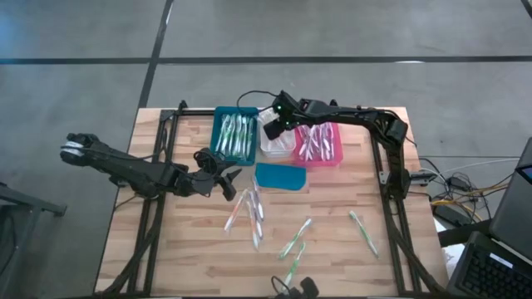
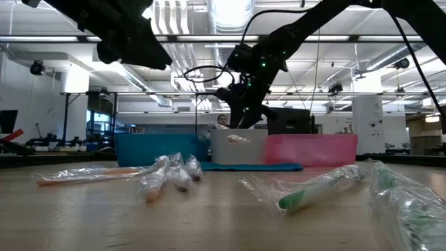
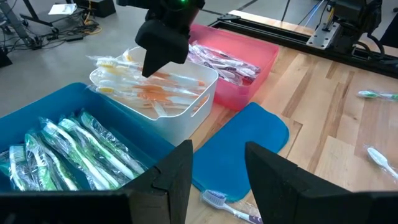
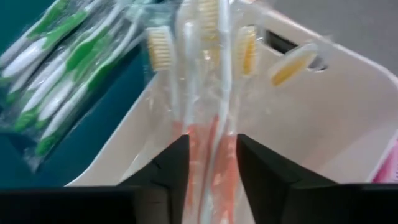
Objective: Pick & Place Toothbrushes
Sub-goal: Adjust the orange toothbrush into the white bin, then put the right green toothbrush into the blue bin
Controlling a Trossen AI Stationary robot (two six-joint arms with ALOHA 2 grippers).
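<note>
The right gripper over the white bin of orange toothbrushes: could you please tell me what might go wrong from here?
1. The right gripper hangs open just above the white plastic bin; the crinkly wrapper of an orange-handled toothbrush lies between its fingers and might cling and lift out as it leaves.
2. The left gripper waits open beside the flat teal lid-like piece, near the blue bin; the arms could crowd each other.

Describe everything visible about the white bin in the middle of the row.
The white plastic bin is an open, rounded-corner tub with slot handles in its walls. It stands upright on the wooden table between the blue bin and the pink bin, holding wrapped orange-and-white toothbrushes. The right end effector hovers above it.
</note>
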